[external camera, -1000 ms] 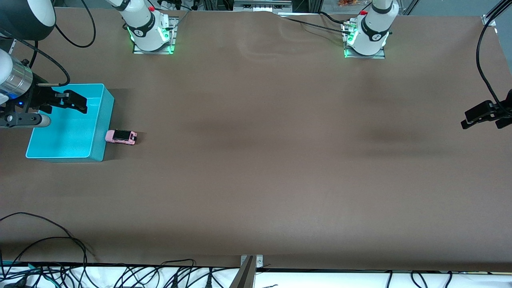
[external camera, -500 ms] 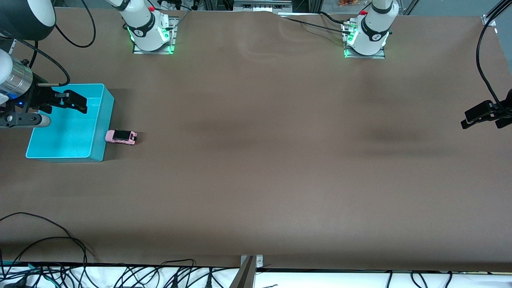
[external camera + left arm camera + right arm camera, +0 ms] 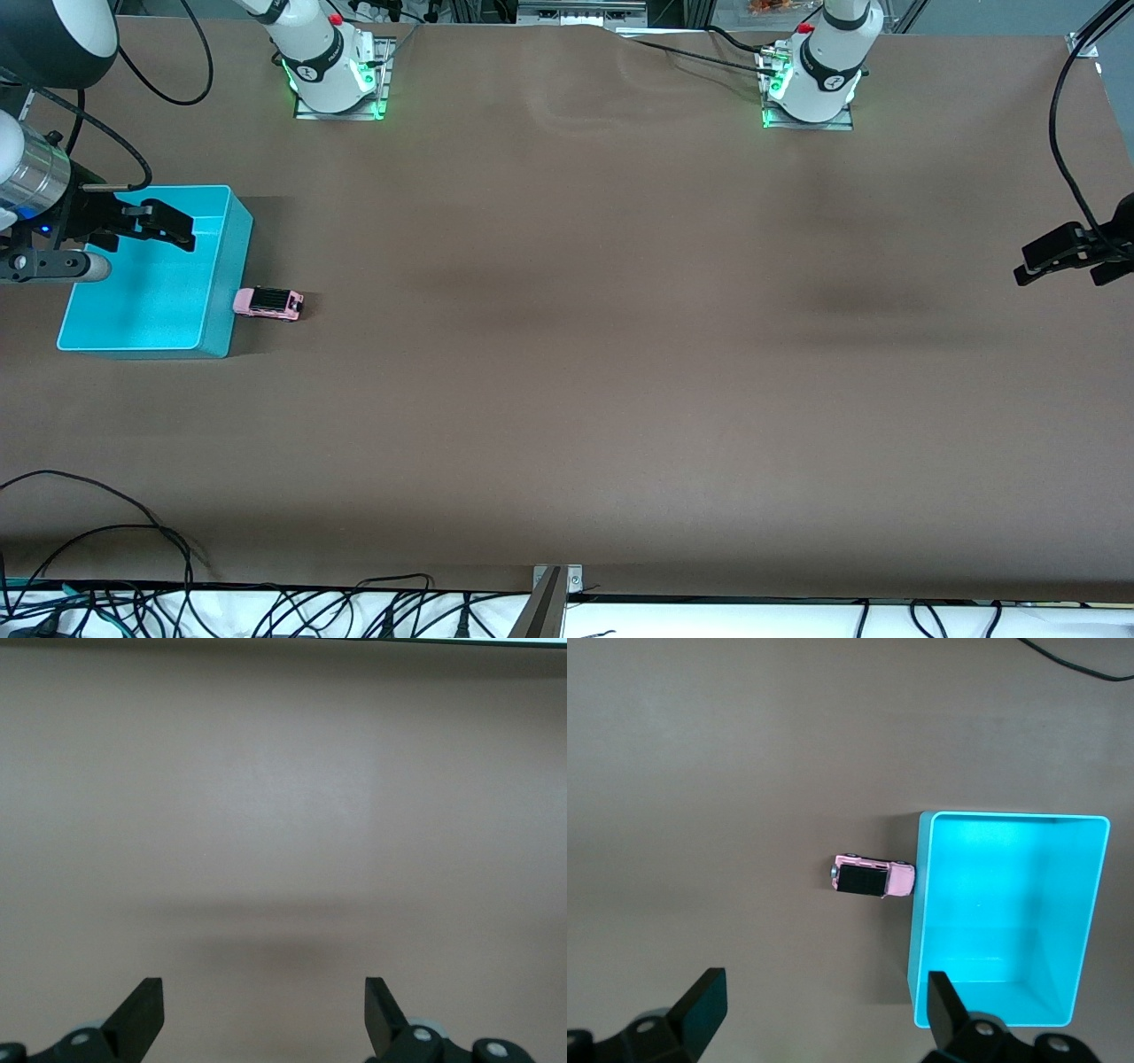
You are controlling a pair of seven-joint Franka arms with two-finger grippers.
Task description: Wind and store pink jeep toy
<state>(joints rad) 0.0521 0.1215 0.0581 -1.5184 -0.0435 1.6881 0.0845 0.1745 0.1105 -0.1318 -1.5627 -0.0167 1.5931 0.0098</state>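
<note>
Pink toy car (image 3: pixel 268 303): on the brown table (image 3: pixel 567 372), touching the teal bin (image 3: pixel 221 292) wall toward the left arm's end. Right gripper (image 3: pixel 164 226): over the bin, jaws wide apart, empty. Left gripper (image 3: pixel 1059 257): waits over bare table, jaws wide, empty.

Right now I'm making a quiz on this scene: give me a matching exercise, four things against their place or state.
Things:
1. pink jeep toy
2. teal bin
3. right gripper
4. left gripper

Places or states:
A. open, over the bare table at the left arm's end
B. on the table against the bin's outer wall
C. open, over the bin
D. empty inside, at the right arm's end

Pairs: 1-B, 2-D, 3-C, 4-A
</note>
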